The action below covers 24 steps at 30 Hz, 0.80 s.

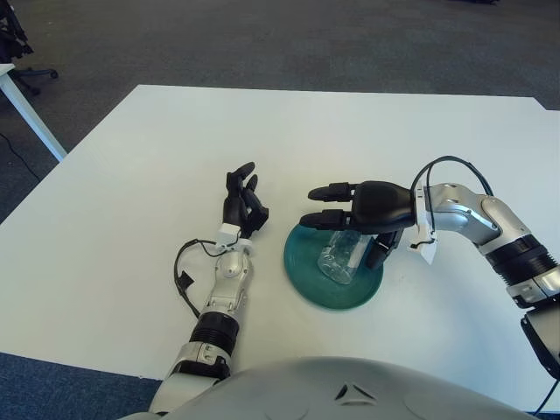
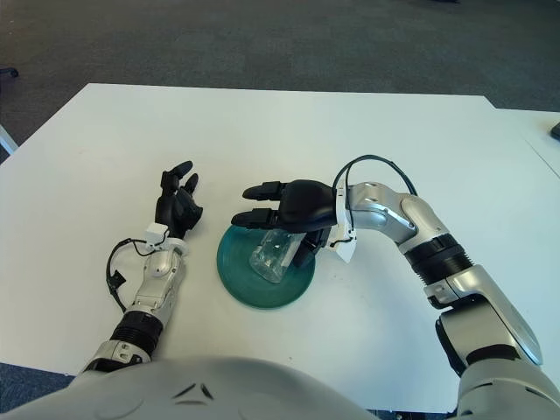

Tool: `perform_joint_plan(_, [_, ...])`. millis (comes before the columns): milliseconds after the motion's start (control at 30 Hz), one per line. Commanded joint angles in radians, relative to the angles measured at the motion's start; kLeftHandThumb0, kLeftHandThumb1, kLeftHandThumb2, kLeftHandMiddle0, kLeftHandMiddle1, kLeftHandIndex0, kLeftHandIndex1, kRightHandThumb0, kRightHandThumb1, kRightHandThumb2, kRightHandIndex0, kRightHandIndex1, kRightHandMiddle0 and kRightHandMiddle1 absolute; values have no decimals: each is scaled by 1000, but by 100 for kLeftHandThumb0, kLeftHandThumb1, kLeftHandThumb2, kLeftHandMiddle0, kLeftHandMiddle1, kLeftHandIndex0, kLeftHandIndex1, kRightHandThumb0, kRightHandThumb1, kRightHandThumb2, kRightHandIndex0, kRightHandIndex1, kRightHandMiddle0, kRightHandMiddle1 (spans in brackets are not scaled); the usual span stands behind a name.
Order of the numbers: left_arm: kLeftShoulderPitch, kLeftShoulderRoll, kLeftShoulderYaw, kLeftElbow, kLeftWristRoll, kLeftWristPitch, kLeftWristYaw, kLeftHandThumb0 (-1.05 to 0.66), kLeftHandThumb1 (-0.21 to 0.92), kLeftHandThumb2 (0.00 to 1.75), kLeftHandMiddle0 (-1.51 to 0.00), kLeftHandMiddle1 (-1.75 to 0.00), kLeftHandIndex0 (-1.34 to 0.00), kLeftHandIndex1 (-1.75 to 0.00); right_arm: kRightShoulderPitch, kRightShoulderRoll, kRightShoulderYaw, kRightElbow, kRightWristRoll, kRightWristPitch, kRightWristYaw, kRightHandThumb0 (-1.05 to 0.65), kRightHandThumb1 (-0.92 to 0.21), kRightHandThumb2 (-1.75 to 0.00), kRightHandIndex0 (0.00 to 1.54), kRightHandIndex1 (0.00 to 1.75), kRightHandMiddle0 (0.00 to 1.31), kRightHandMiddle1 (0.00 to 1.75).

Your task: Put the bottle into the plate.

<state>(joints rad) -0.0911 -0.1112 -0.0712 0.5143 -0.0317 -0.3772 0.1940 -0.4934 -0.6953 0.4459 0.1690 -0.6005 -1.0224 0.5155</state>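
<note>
Clear bottle [image 1: 343, 255] lies tilted in teal plate [image 1: 302, 274] on white surface [image 1: 131, 175]. Right hand [image 1: 354, 208] above it, fingers spread, gripping nothing. Left hand [image 1: 241, 201] beside plate's left, relaxed, empty.

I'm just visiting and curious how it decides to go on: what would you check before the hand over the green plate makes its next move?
1. Clear plastic bottle is on the teal plate: ok, it lies on its side within the rim.
2. Right hand has let go: ok, its fingers are spread above the bottle and hold nothing.
3. Bottle is settled and will not roll: cannot tell from these pictures.
4. Way up for the right hand is free: ok, nothing shows above it.
5. Left hand is out of the way: ok, it shows left of the plate, fingers relaxed, apart from it.
6. Plate sits well in from the white table edge: ok.
</note>
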Motion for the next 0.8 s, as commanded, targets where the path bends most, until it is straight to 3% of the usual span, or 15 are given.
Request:
perform_joint_plan(0, [49, -68, 2, 33, -26, 47, -18, -77, 92, 109, -40, -20, 0, -99, -23, -3, -4, 12, 14, -10, -3, -76, -92, -77, 0, 0, 0, 0])
perform_joint_plan(400, [59, -65, 3, 35, -47, 22, -48, -79, 92, 107, -40, -20, 0, -103, -21, 8, -33, 41, -3, -14, -55, -98, -92, -77, 0, 0, 0, 0])
perform_joint_plan(600, [50, -53, 5, 75, -13, -36, -21, -80, 92, 106, -41, -21, 0, -100, -21, 56, -69, 155, 283, 102, -14, -104, -92, -80, 0, 0, 0, 0])
perform_joint_plan(767, [38, -47, 9, 102, 11, -59, -6, -80, 92, 105, -43, -22, 0, -101, -30, 96, -87, 214, 414, 193, 40, -104, -92, -80, 0, 0, 0, 0])
